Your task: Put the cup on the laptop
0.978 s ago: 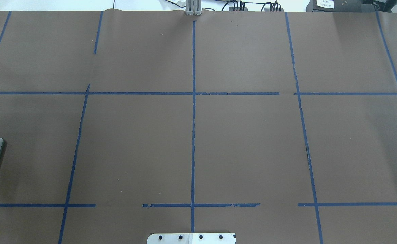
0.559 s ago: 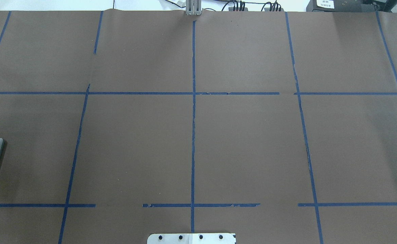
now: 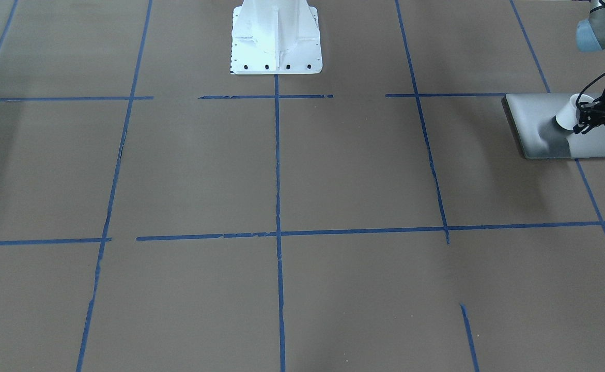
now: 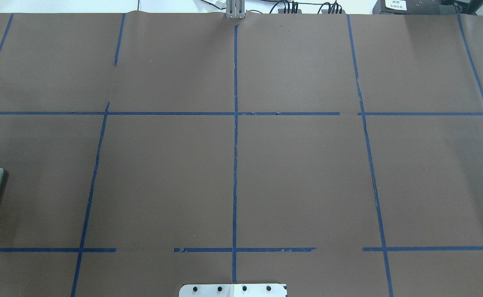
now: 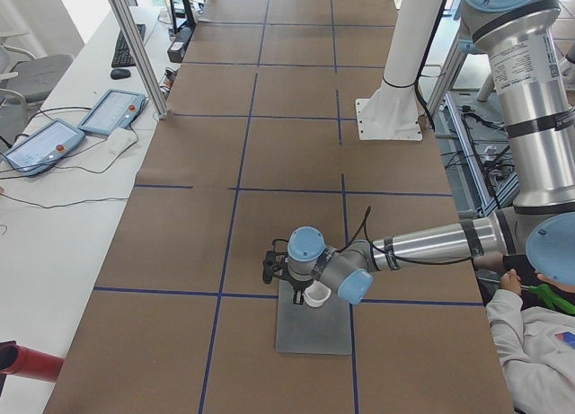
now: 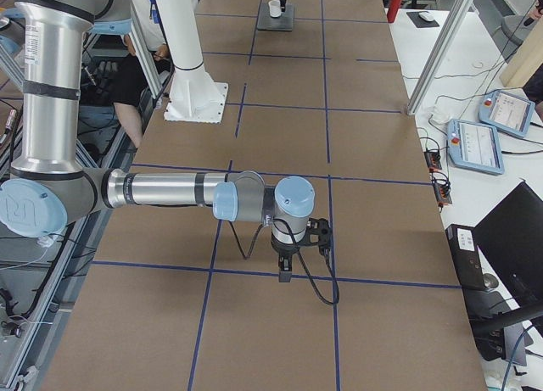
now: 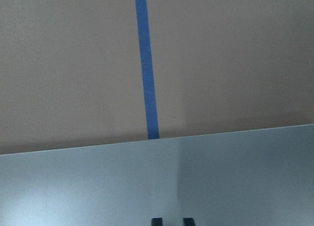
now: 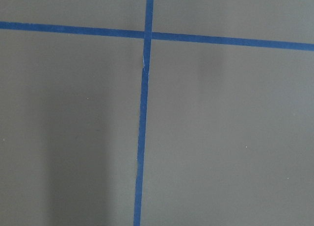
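My left gripper (image 3: 585, 119) is at the cup (image 3: 565, 115). The cup is over the laptop (image 3: 529, 116), at my left end of the worktop (image 3: 281, 170). My wrist view shows the fingertips (image 7: 157, 221), narrowly apart, but I cannot tell if they pinch the rim. My right gripper (image 6: 284, 272) points down over the worktop, and I cannot tell how wide it is. Overhead, only the laptop's corner shows, unmoved since a second ago. The far label (image 4: 396, 5) is unreadable.
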